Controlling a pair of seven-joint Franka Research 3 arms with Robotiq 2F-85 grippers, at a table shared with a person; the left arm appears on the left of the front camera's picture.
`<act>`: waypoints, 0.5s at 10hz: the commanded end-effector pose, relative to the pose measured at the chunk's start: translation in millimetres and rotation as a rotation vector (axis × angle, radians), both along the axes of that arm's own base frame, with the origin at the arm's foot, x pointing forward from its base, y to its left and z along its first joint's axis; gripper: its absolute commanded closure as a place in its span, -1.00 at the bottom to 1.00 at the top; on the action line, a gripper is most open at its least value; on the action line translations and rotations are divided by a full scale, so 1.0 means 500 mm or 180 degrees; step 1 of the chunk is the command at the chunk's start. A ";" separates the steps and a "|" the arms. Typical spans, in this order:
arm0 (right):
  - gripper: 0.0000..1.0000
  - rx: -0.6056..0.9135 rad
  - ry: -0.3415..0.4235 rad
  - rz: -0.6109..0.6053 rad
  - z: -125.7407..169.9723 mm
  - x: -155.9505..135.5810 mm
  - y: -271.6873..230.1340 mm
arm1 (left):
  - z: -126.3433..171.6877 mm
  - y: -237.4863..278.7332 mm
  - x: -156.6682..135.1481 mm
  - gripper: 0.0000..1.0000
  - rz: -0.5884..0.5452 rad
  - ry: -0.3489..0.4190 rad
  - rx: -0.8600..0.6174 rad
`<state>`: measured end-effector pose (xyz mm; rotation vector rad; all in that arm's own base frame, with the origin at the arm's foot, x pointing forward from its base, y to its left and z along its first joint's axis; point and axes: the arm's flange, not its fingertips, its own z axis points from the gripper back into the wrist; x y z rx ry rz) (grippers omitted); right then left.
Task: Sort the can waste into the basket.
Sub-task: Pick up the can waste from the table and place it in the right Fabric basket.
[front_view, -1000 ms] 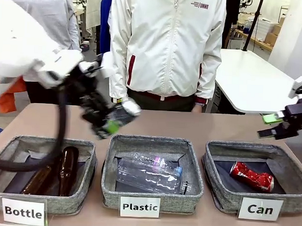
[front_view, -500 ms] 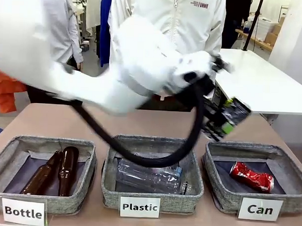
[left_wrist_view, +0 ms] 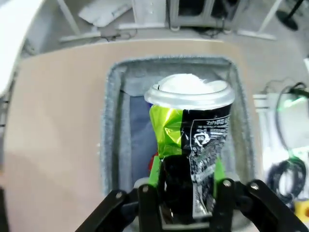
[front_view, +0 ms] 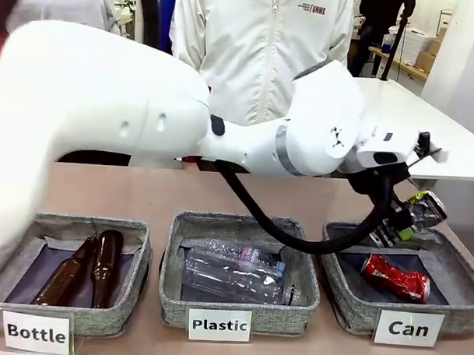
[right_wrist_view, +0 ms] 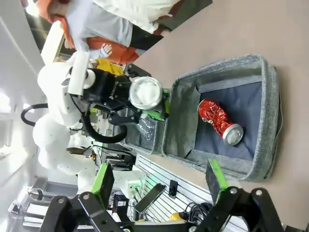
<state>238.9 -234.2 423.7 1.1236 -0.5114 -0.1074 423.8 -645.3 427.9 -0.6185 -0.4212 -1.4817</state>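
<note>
My left gripper (front_view: 407, 222) is shut on the crushed dark can (front_view: 420, 209), reaching across from the left and holding it above the far rim of the grey "Can" basket (front_view: 352, 309). The red can (front_view: 395, 277) lies inside that basket. In the left wrist view the green pads clamp the black-and-green printed can (left_wrist_view: 193, 130) with its silver top up, and the basket (left_wrist_view: 110, 140) is directly beneath. My right gripper (right_wrist_view: 159, 186) stands open and empty, looking at the basket (right_wrist_view: 272, 126), the red can (right_wrist_view: 219, 121) and the held can (right_wrist_view: 146, 94).
The "Plastic" bin (front_view: 236, 311) with clear bottles sits in the middle. At the left stands the "Bottle" bin (front_view: 100, 319) with brown bottles. A person in a white jacket (front_view: 260, 61) stands at the far side. A white table (front_view: 402, 129) is at back right.
My left arm has swung to the right with the dark can, from near the Plastic bin to above the Can basket. The red can has not moved.
</note>
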 end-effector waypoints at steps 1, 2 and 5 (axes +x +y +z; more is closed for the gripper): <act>-1.00 -0.0098 0.0002 0.0030 0.025 -0.001 0.000 | 0.002 -0.053 0.029 0.10 -0.0273 0.0006 0.0215; -1.00 -0.0098 0.0002 0.0030 0.025 -0.001 0.000 | -0.005 -0.060 0.029 0.10 -0.0602 0.0068 0.0220; -1.00 -0.0098 0.0002 0.0030 0.025 -0.001 0.000 | -0.035 -0.033 -0.003 0.10 -0.0446 0.0079 0.0229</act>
